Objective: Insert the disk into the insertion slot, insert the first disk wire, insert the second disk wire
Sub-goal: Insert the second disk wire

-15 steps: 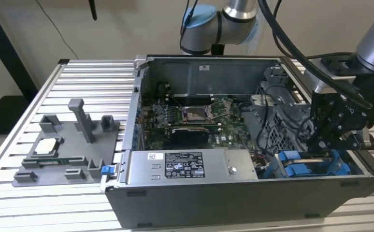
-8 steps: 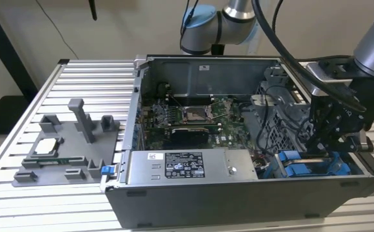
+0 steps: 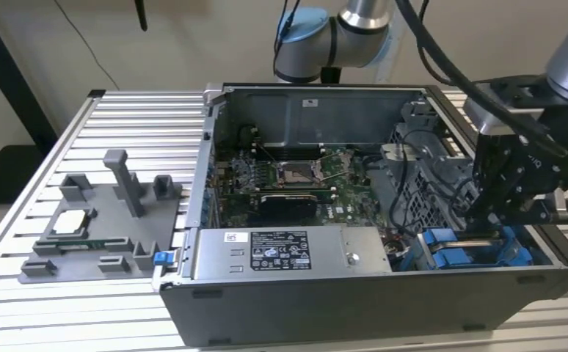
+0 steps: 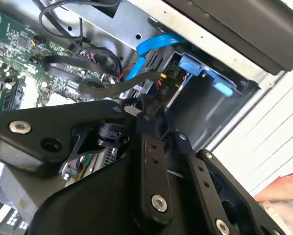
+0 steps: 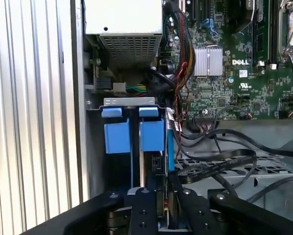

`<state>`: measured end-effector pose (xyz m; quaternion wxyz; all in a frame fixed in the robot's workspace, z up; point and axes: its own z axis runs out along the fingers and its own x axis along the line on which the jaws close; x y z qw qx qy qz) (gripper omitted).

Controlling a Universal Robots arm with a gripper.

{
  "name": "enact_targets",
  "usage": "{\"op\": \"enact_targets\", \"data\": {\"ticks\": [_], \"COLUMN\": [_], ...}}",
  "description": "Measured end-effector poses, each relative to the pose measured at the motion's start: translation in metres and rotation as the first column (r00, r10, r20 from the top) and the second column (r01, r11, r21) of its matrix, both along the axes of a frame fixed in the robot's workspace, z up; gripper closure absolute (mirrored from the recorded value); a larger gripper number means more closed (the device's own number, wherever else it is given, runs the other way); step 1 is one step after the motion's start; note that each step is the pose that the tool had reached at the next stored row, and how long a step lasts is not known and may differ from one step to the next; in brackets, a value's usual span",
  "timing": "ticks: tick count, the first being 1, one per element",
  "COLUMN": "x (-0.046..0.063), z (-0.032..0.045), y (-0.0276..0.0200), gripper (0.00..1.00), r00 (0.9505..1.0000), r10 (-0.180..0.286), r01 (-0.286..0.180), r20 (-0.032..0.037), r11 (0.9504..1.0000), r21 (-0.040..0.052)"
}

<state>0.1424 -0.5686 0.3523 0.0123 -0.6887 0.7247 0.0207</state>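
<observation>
My gripper (image 3: 497,214) reaches down into the front right corner of the open computer case, over the insertion slot (image 3: 460,248) with its bright blue side pieces. In the first wrist view the slot's blue pieces (image 5: 151,134) lie just ahead of the gripper (image 5: 162,198). A flat blue disk wire (image 5: 171,147) shows near the fingers. The second wrist view shows the same blue wire (image 4: 151,45) curving toward the gripper (image 4: 142,105), with a black flat wire (image 4: 107,85) crossing beside it. The disk's silver body shows between the blue pieces.
A grey labelled power-supply box (image 3: 284,253) fills the case's front. The green motherboard (image 3: 284,176) and a perforated cage (image 3: 426,191) with loose black cables crowd the gripper. A grey fixture (image 3: 98,227) stands on the slatted table. A hand (image 4: 283,190) shows outside the case.
</observation>
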Motion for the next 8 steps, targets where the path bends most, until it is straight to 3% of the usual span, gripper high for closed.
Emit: {"op": "enact_targets", "data": {"ticks": [8], "x": [0.000], "z": [0.0266], "y": [0.0000], "gripper": [0.00], "r00": [1.0000], "r10": [0.000], "r01": [0.000], "r20": [0.0000], "r11": [1.0000], "r21": [-0.0004]}}
